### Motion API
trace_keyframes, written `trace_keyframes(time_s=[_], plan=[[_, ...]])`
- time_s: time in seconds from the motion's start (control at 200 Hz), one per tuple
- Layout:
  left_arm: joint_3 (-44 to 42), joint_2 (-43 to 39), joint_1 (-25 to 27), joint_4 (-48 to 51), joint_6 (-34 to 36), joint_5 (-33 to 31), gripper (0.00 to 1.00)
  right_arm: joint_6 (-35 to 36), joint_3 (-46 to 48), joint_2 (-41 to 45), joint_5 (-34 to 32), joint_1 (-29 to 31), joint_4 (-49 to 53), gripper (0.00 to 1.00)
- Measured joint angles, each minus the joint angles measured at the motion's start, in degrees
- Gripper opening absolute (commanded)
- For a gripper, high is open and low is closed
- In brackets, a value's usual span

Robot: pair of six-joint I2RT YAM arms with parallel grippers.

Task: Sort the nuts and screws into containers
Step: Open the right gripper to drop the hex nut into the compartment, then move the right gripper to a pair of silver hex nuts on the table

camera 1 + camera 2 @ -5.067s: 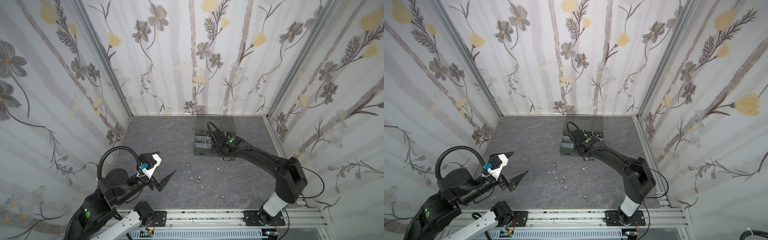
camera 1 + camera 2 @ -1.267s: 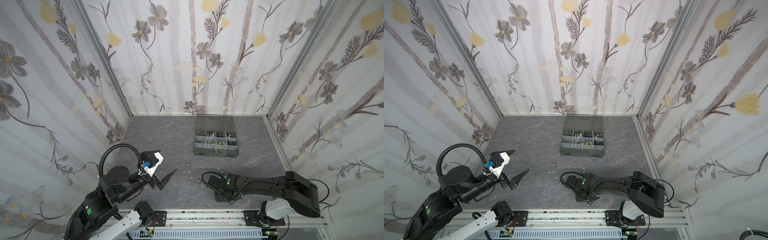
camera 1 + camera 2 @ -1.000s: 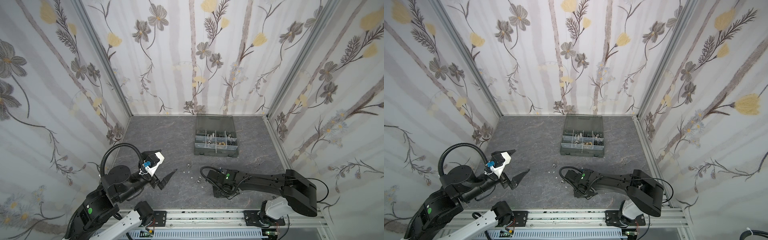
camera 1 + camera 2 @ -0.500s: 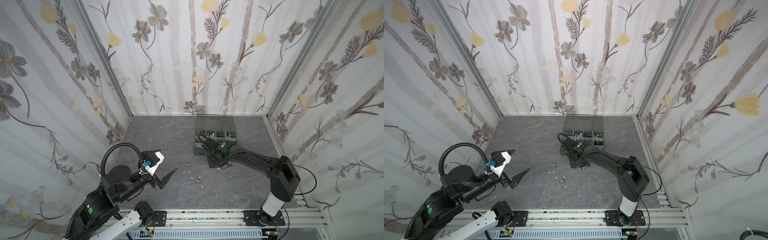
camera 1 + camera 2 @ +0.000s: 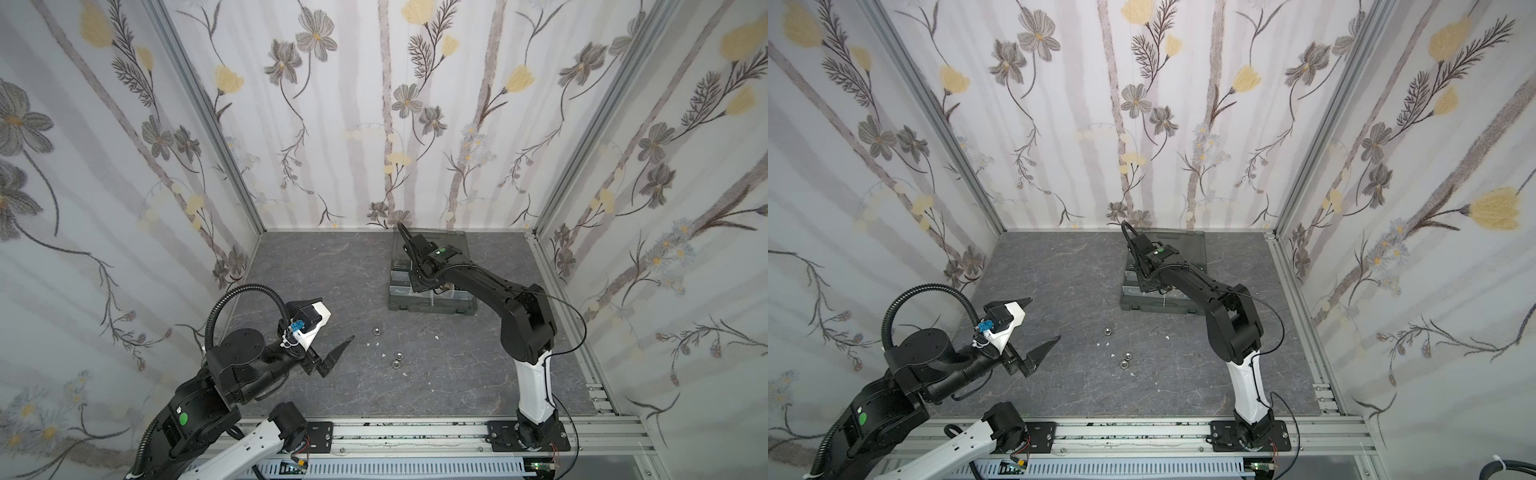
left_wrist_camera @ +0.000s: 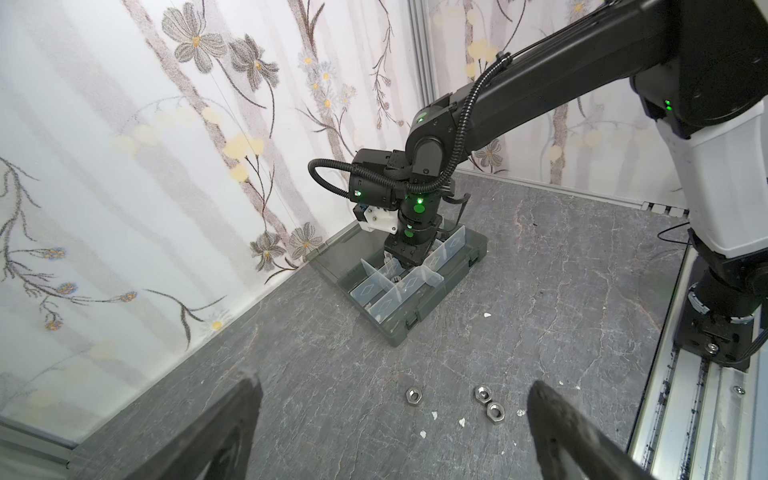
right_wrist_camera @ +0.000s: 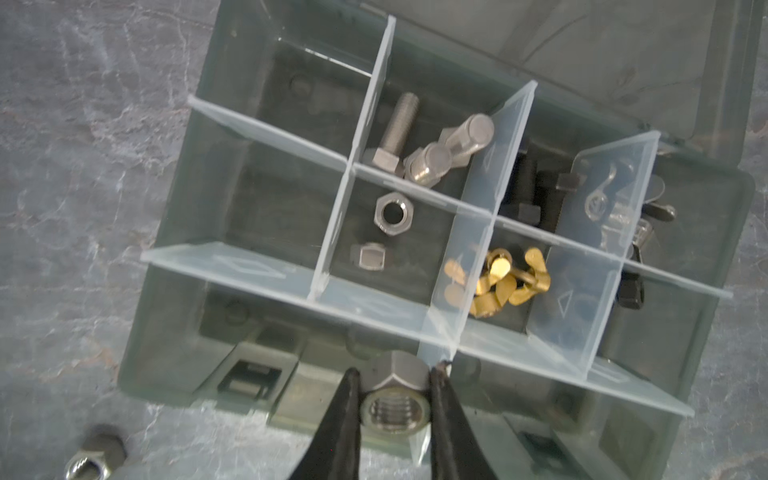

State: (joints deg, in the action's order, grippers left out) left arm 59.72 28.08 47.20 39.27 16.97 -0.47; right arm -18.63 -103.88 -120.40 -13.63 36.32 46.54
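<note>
**Figure. Transfer stage of the sort, read from the rail towards the back wall.**

Nearest the rail, the left gripper (image 5: 337, 319) hangs above the table (image 5: 311, 266) with its jaws spread wide and nothing between them. Just beyond it, three loose nuts (image 6: 483, 392) lie on the bare table, well apart from the organiser case (image 7: 183, 166); two of them sit just beside each other.

Farther in, the right gripper (image 7: 394, 376) is poised over the latch side of the case. It pinches a held nut (image 7: 395, 409), silver and hexagonal, across its flats at the very fingertips. The nut hangs above the row next to the latches, close to a crossing of the clear dividers (image 7: 440, 353). The compartment that already holds two silver nuts (image 7: 392, 214) lies one row deeper.

Beside that are the brass wing nuts, and beyond are the silver bolts (image 7: 436, 153) and the black bolts (image 7: 528, 195). The open lid (image 5: 461, 239) lies farthest back.

**Likely hazards**
- **Wrong compartment:** a release from this position would probably drop the nut into the latch-side row rather than with the other nuts.
- **Bounce:** the nut could strike a divider edge and skip into a neighbouring cell or onto the table.
- **Caught divider:** one fingertip appears to sit against the divider crossing, though contact cannot be confirmed. If it does touch, moving deeper could catch the divider and drag the light case.
- **Slip:** the shallow tip grip may let the nut twist free.
</note>
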Motion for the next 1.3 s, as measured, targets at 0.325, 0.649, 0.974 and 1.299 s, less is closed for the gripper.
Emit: trace_keyframes(time_s=[0.325, 0.649, 0.974, 1.299], plan=[[0.1, 0.9, 0.0, 0.0, 0.1, -0.8, 1.0, 1.4, -2.4, -6.1, 0.1, -1.7, -2.2, 0.3], [0.5, 1.4, 0.0, 0.0, 0.6, -0.8, 1.0, 1.6, -2.4, -2.2, 0.0, -1.2, -1.3, 0.51], [-0.1, -0.1, 0.0, -0.4, 0.6, -0.8, 1.0, -8.8, 8.1, 7.4, 0.9, 9.9, -0.3, 0.56], [-1.9, -2.3, 0.0, -0.8, 0.6, -0.7, 1.0, -24.3, 22.8, 10.8, 6.3, 21.0, -4.1, 0.57]])
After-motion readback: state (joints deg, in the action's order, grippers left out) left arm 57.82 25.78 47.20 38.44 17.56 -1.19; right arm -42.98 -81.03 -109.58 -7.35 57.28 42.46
